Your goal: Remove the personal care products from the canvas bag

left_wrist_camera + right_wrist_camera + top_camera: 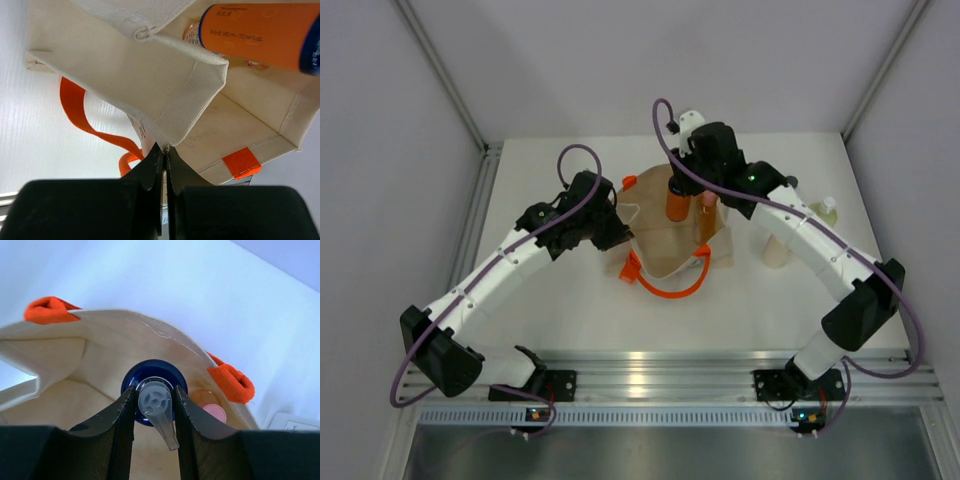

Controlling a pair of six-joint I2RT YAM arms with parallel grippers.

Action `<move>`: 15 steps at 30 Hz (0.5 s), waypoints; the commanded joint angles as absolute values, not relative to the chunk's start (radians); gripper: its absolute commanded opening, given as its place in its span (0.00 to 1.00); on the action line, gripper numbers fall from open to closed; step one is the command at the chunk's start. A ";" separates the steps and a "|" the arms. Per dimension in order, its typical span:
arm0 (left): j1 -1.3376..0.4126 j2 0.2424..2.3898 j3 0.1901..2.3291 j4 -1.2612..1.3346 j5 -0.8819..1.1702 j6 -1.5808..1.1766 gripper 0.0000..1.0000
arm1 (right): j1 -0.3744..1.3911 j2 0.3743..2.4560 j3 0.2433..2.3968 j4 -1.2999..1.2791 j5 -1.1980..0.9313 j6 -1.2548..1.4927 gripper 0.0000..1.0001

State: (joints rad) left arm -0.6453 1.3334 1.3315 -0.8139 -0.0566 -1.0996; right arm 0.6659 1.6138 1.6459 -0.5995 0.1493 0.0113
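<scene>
The beige canvas bag (665,252) with orange handles (670,290) stands mid-table. My right gripper (678,183) is shut on the clear pump head of the orange bottle (678,203) and holds it upright in the bag's mouth. The right wrist view shows the bottle's dark blue cap (150,371) between my fingers (120,425). The slim amber bottle with pink cap (707,206) stands in the bag beside it; its cap shows in the right wrist view (215,413). My left gripper (618,236) is shut on the bag's corner seam (167,142).
Three bottles stand on the table right of the bag: a cream cylinder (775,250), a pale yellow-green one with a white cap (823,213) and a dark-capped one (790,184) partly hidden behind my right arm. Walls enclose the table at the back and on both sides.
</scene>
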 commanded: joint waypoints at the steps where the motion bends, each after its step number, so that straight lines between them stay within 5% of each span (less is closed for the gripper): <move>1: -0.650 1.355 1.342 -0.815 -0.032 -1.097 0.00 | 0.686 1.519 1.778 -0.584 0.121 -0.047 0.00; 15: -0.650 1.351 1.336 -0.815 -0.032 -1.095 0.00 | 0.673 1.477 2.029 -0.706 0.250 -0.072 0.00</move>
